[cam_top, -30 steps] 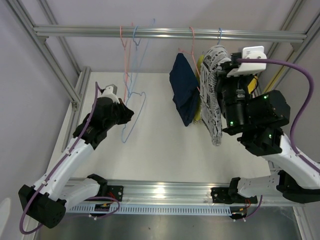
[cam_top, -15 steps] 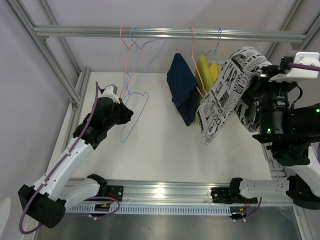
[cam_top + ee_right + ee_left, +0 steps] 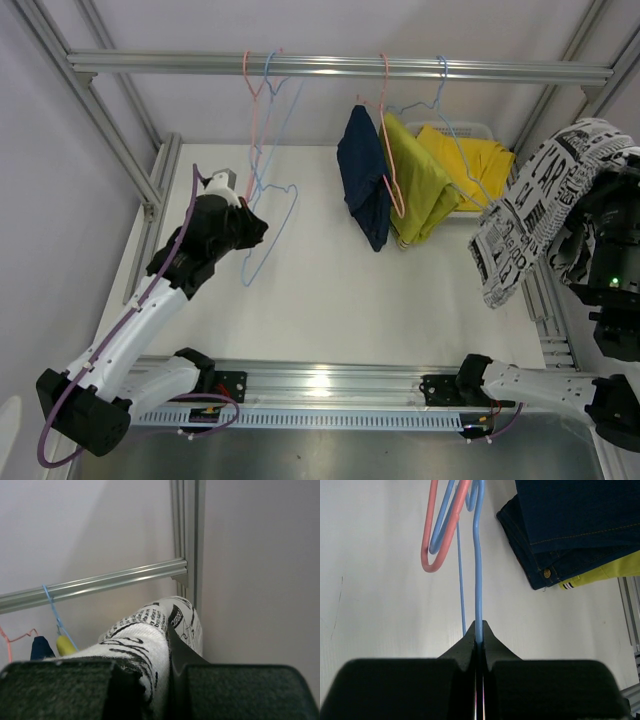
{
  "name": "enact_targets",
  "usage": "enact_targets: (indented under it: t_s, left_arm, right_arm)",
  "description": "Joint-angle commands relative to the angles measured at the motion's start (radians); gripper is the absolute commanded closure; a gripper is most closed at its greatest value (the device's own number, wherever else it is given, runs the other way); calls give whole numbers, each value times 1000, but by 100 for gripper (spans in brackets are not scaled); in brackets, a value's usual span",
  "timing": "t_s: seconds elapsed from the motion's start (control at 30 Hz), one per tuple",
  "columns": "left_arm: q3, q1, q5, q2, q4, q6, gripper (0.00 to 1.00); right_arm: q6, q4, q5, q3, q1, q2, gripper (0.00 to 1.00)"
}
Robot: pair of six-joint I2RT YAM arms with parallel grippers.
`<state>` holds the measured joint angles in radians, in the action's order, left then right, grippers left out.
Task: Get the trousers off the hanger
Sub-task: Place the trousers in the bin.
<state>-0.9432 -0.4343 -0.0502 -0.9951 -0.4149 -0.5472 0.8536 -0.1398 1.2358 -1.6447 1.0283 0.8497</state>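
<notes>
**A:** Where is there room in the top view?

**B:** The white table (image 3: 330, 300) lies bare across the lower middle. Under the rail (image 3: 340, 66) a gap runs between the pink hanger (image 3: 432, 570) and blue hanger (image 3: 478, 580) at upper left and the navy trousers (image 3: 362, 180) at centre.

**A:** And on the right?

**B:** Crowded. The olive trousers (image 3: 420, 185) hang against the navy pair, and the yellow trousers (image 3: 478, 158) fill the basket (image 3: 455, 127) behind them. The printed trousers (image 3: 520, 230) drape down the right edge. The left gripper (image 3: 479, 632), pinched on the blue hanger, borders the gap.
</notes>
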Motion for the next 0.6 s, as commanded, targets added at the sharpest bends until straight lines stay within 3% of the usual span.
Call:
enact_targets:
  t_s: [0.0, 0.13, 0.33, 0.37, 0.57]
  left_arm:
    - [-49, -14, -7, 12, 19, 24, 99]
    - [-49, -21, -13, 13, 16, 24, 99]
    - [-51, -52, -34, 9, 8, 35, 99]
    - [-52, -53, -34, 7, 8, 35, 99]
    - [-54, -57, -28, 7, 10, 36, 99]
  right_arm:
    - [93, -148, -7, 69, -17, 3, 100]
    - [69, -135, -2, 124, -101, 32, 100]
    - [-348, 243, -111, 97, -335, 60, 100]
    - [-472, 297, -163, 79, -411, 69, 100]
    - [-851, 627, -387, 31, -672, 202, 100]
